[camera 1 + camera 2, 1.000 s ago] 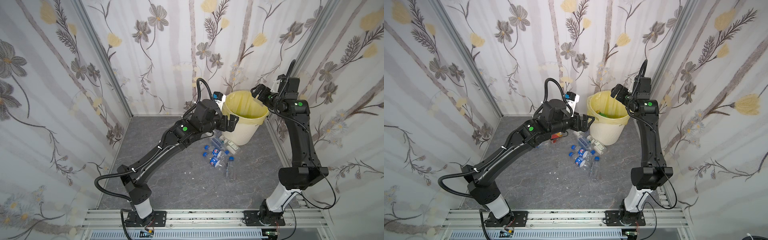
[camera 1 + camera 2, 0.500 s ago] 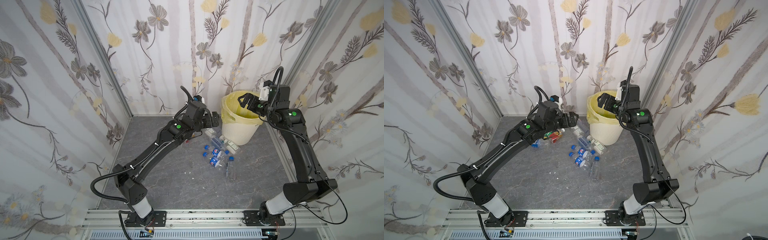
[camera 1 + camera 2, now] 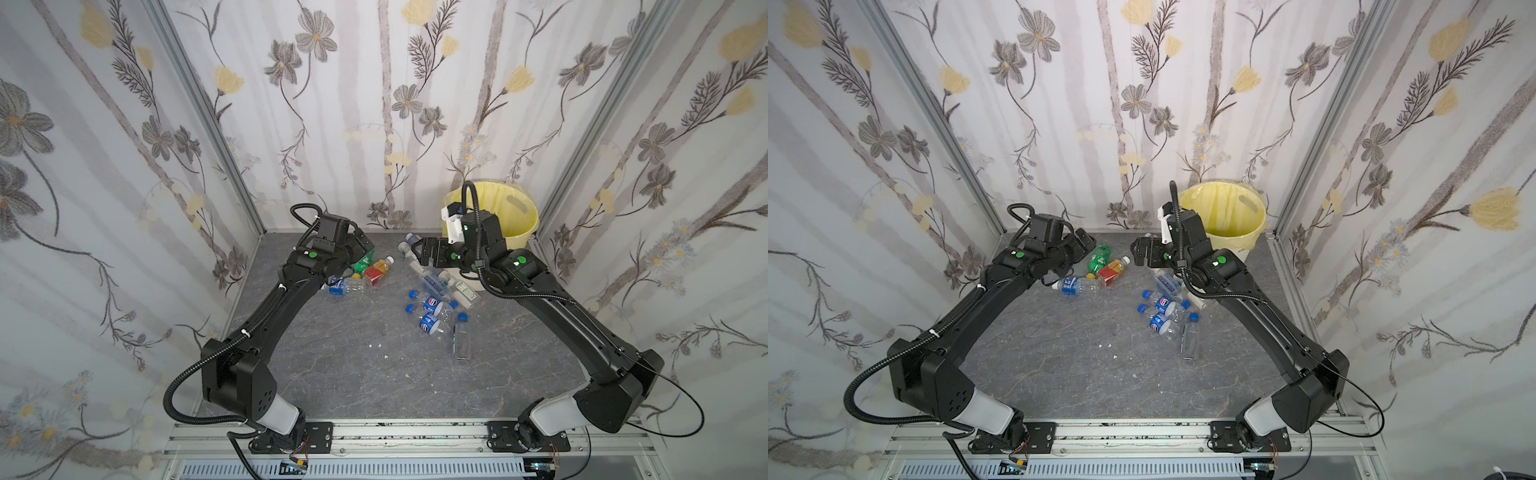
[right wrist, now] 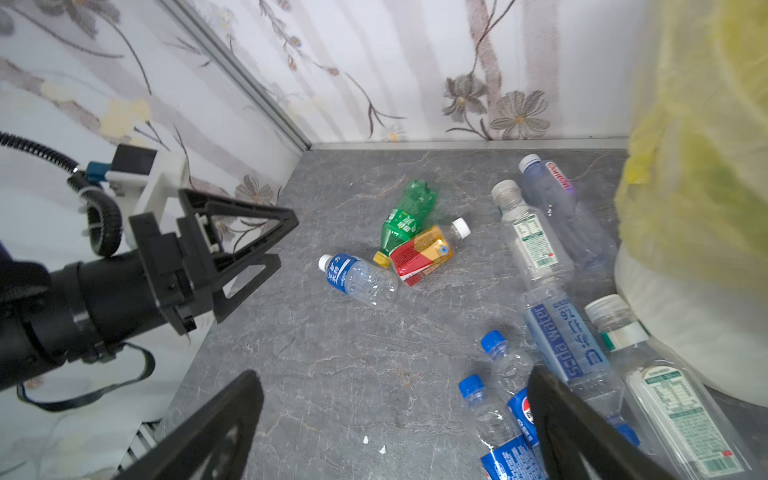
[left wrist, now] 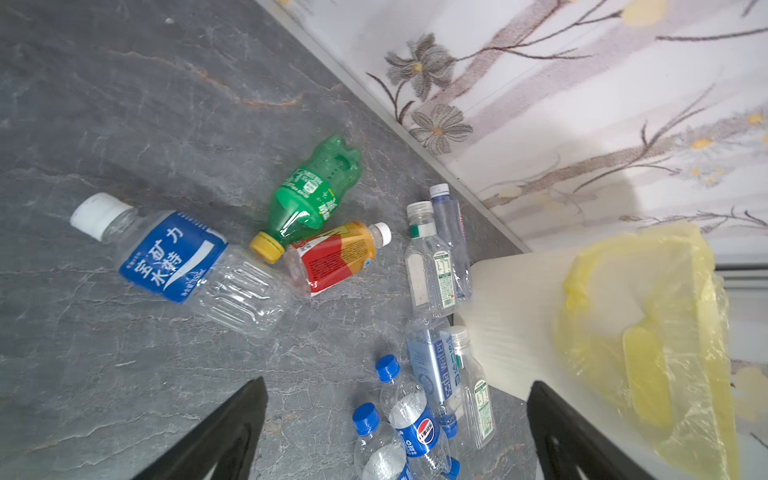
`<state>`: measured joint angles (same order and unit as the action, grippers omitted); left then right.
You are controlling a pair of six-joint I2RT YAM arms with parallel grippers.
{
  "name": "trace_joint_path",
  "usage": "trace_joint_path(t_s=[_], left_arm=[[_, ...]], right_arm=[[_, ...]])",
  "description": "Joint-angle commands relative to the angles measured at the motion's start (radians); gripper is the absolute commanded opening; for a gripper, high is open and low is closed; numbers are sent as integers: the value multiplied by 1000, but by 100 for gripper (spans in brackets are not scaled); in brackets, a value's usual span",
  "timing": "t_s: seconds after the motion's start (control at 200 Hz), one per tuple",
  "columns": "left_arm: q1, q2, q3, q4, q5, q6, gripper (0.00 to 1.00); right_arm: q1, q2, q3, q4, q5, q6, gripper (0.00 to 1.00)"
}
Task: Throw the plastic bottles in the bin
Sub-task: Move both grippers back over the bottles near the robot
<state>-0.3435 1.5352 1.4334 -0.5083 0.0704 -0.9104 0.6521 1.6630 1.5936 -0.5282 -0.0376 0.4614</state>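
Left gripper (image 4: 287,240) and right gripper (image 4: 392,376) are hanging wide apart, holding nothing; each should be dropping squarely across one bottle (image 5: 174,257) mid-body before closing

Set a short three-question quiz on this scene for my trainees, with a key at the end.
1. True or false: the left pincer is shut on a bottle.
2. Where does the bin stand in both top views? A: in the far right corner. B: in the middle of the floor. C: by the near rail.
3. What colour is the cap of the green bottle?
Key: 1. False: it is open and holds nothing. 2. A. 3. Yellow.
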Motion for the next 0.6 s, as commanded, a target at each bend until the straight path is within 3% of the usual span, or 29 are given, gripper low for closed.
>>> trace_joint_path(t_s=[0.0, 0.31, 0.595], left_arm=[[61, -2, -54, 8, 49, -106, 100], [189, 115, -111, 17, 129, -100, 100], [244, 247, -85, 34, 186, -172, 100]], right_arm=[[52, 51, 1, 35, 74, -26, 100], [153, 195, 48, 53, 105, -30, 100], [207, 351, 227, -49, 120, -58, 100]])
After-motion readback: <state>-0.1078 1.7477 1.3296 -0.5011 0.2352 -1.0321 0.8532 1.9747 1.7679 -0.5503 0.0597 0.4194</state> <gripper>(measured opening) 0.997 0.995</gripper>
